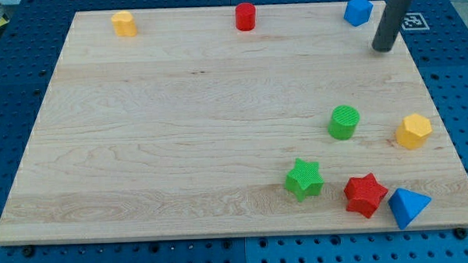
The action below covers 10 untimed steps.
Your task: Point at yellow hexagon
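The yellow hexagon (pixel 413 131) lies near the board's right edge, below the middle. My tip (pixel 384 47) is at the view's top right, on the board, well above the hexagon and slightly to its left. It touches no block. A blue block (pixel 358 11) sits just up and left of the tip. A second yellow block (pixel 124 24), rounded, stands at the top left.
A red cylinder (pixel 245 16) stands at top centre. A green cylinder (pixel 344 121) is left of the hexagon. A green star (pixel 304 179), a red star (pixel 365 194) and a blue triangle (pixel 407 207) lie at the bottom right.
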### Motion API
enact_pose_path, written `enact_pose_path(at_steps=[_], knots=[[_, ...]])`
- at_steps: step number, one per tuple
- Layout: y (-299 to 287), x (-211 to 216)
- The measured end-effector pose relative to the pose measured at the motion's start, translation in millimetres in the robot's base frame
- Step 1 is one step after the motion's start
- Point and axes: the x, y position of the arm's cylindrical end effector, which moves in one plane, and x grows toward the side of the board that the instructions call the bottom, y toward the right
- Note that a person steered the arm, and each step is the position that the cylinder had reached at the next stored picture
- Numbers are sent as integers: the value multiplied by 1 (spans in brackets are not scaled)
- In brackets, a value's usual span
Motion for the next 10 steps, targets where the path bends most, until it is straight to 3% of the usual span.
enact_pose_path(at_steps=[1, 4, 6, 8, 10], knots=[[-5, 23], [-4, 28], [32, 79], [45, 156], [39, 177]])
